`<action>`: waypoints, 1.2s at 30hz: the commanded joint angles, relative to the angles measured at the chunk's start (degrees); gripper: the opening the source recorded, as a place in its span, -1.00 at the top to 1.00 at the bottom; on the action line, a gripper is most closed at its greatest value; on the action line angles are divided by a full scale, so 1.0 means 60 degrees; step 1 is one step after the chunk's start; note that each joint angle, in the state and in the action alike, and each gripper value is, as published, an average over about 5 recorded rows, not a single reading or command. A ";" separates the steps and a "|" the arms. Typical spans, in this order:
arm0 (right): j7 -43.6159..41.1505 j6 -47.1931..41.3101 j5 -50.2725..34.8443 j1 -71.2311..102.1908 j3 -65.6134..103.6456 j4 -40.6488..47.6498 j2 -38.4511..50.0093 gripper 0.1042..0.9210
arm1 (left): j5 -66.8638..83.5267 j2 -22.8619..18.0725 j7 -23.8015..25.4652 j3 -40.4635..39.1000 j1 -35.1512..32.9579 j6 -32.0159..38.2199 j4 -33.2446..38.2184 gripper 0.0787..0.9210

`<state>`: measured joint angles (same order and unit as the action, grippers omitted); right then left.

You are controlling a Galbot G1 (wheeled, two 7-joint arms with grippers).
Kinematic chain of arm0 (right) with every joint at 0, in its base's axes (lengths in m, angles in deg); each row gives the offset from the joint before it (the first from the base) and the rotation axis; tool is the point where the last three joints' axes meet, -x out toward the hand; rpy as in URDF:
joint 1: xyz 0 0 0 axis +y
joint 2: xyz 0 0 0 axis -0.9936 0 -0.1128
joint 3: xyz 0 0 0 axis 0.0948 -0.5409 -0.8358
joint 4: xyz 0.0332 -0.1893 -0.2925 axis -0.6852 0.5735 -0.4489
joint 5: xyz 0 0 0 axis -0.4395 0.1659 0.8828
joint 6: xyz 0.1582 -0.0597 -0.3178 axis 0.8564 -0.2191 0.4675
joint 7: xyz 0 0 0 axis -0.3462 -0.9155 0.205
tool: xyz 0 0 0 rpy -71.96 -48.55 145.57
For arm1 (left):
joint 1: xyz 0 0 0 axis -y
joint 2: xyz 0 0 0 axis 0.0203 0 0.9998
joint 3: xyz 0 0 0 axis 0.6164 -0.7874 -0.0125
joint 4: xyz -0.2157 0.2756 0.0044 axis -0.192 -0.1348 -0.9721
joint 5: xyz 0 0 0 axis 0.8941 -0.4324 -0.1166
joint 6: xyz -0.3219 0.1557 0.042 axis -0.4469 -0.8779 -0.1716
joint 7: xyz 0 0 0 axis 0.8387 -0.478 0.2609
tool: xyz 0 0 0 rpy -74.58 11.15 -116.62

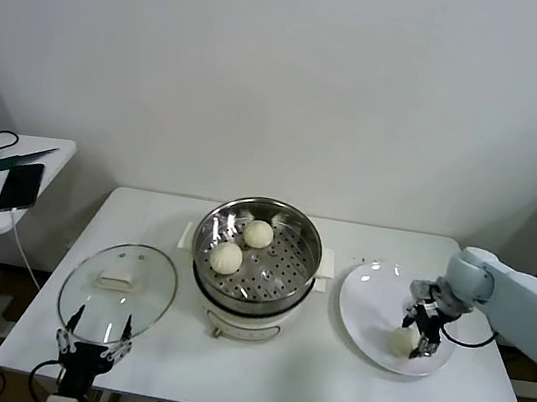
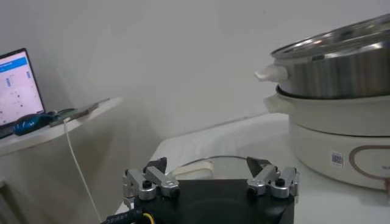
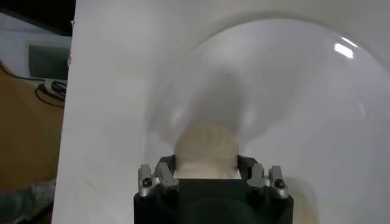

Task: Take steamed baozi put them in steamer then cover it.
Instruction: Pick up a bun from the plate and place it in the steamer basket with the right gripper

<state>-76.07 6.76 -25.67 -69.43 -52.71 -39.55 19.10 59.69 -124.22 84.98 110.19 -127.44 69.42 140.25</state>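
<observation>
No legible text, brand, or number is found in any view.

A small square code sticker point(image 2: 336, 159) is seen on the front wall of the white pot base point(image 2: 341, 131), below the steamer point(image 2: 341, 64); its pattern cannot be read. Beside that sticker, toward the pot's right edge, a thin outlined panel point(image 2: 368, 165) is drawn on the base; no characters can be made out within it.

Well left of the pot, a lit laptop screen point(image 2: 15, 85) is seen with a blue header band and faint rows of marks, too small to be read.
</observation>
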 commanded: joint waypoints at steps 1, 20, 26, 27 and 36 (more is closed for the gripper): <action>-0.0376 0.2779 0.0689 -0.2776 -0.1221 0.0116 -0.0944 -0.37 | -0.0034 0.0006 0.0000 -0.0031 0.0019 -0.0022 0.0020 -0.77; -0.0957 0.5546 0.0691 -0.4885 -0.0691 -0.0090 -0.5304 -0.37 | -0.0011 -0.0075 -0.0018 -0.0003 -0.0050 0.0032 -0.0065 -0.77; -0.0963 0.5505 0.0853 -0.3976 -0.0670 -0.0297 -0.6132 -0.37 | 0.0080 -0.0004 -0.0015 0.0076 -0.0063 0.0019 0.0031 -0.77; -0.0965 0.5511 0.0915 -0.3820 -0.0695 -0.0316 -0.6214 -0.37 | 0.0094 0.0011 -0.0014 0.0086 -0.0068 0.0019 0.0043 -0.77; -0.0973 0.5712 0.1455 -0.2861 -0.1029 -0.0567 -0.6677 -0.37 | 0.0196 0.0088 -0.0009 0.0119 -0.0112 0.0076 -0.0013 -0.77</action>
<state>-81.69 39.12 -18.66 -90.05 -58.53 -42.17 -15.88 60.57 -123.95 84.88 110.80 -127.90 69.62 140.42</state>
